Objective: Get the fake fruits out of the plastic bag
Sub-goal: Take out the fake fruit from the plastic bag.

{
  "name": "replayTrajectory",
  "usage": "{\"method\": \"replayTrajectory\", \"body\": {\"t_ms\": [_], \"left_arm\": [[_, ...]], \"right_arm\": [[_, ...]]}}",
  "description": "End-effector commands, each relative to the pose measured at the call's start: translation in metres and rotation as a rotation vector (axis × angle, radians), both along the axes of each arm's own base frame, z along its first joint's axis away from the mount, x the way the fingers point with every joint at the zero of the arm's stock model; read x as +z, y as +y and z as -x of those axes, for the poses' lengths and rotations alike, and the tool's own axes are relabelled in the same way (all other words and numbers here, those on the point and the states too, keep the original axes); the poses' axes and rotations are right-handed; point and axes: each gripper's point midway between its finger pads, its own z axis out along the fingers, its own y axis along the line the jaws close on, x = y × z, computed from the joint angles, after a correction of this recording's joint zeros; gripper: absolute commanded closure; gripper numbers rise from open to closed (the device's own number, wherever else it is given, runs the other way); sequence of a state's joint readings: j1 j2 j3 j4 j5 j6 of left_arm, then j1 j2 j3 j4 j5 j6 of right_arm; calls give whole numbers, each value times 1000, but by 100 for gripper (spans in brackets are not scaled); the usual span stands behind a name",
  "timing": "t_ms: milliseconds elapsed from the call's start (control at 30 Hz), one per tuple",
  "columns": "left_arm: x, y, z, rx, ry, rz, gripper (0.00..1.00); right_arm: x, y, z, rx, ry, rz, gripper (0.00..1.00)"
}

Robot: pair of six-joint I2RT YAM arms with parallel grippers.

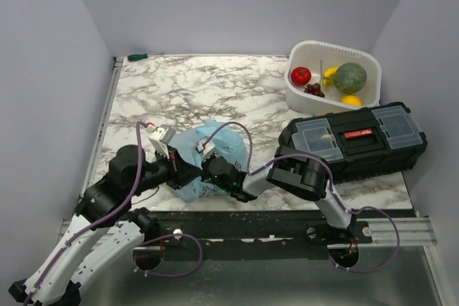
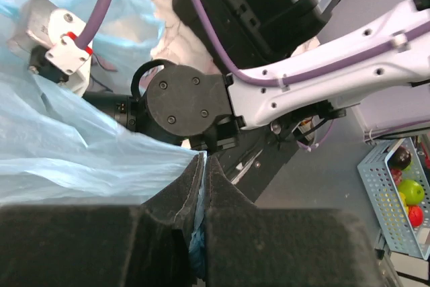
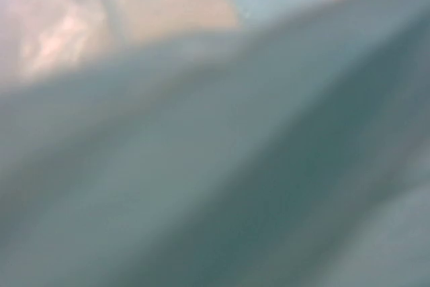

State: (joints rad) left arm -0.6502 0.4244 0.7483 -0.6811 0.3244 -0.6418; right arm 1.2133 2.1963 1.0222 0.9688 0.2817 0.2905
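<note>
The light-blue plastic bag (image 1: pixel 224 142) lies crumpled near the table's front edge, left of centre. My left gripper (image 1: pixel 185 175) is shut on a fold of the bag's film (image 2: pixel 67 146); in the left wrist view its fingertips (image 2: pixel 203 166) pinch the blue film between them. My right gripper (image 1: pixel 208 165) is pushed into the bag from the right, and its wrist view shows only blurred blue film (image 3: pixel 215 166), so its jaws are hidden. A red tomato (image 1: pixel 301 75), purple grapes (image 1: pixel 314 90), yellow banana (image 1: pixel 330 74), green melon (image 1: pixel 351 77) and yellow citrus (image 1: pixel 351 100) lie in the white tub (image 1: pixel 330 48). No fruit shows in the bag.
A black toolbox (image 1: pixel 351 141) with clear lid compartments stands at the front right, just beside the right arm's elbow. A small green object (image 1: pixel 137 56) lies at the back left corner. Grey walls enclose the marble table. A blue wire basket (image 2: pixel 396 193) with fruit sits off the table.
</note>
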Motion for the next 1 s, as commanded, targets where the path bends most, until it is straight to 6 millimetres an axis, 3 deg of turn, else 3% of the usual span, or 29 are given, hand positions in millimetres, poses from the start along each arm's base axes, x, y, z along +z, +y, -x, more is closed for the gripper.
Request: {"method": "replayTrajectory", "body": {"t_ms": [0,100,167,267,367,533,667,800,867,967], "left_arm": [[87,-15,-35,23,-188,49,100],[123,-41,-42,-79,-134,15,100],[132,-56,-27,-172,-136,3,100],[102,-56,-17,-174,-102,11,100],[62,-37,-16,-101,-53,-63,100],[10,-13,-7,-45,31,-163,100],[1,-7,-3,-24,38,-154,100],[3,-10,-1,-31,31,-116,100],[-1,-7,0,-20,52,-124,100],[-19,17,0,106,126,-195,100]], "right_arm": [[34,4,10,86,122,-214,15],[54,1,8,106,208,-341,14],[66,-2,7,102,227,-385,12],[71,-10,0,53,235,-402,10],[58,-20,-16,-43,270,-362,9],[57,-23,-17,-26,253,-332,9],[60,-8,-8,78,216,-307,9],[56,-11,-14,24,242,-312,9],[53,-17,-26,-80,281,-302,10],[36,-35,-41,-286,324,-203,12]]}}
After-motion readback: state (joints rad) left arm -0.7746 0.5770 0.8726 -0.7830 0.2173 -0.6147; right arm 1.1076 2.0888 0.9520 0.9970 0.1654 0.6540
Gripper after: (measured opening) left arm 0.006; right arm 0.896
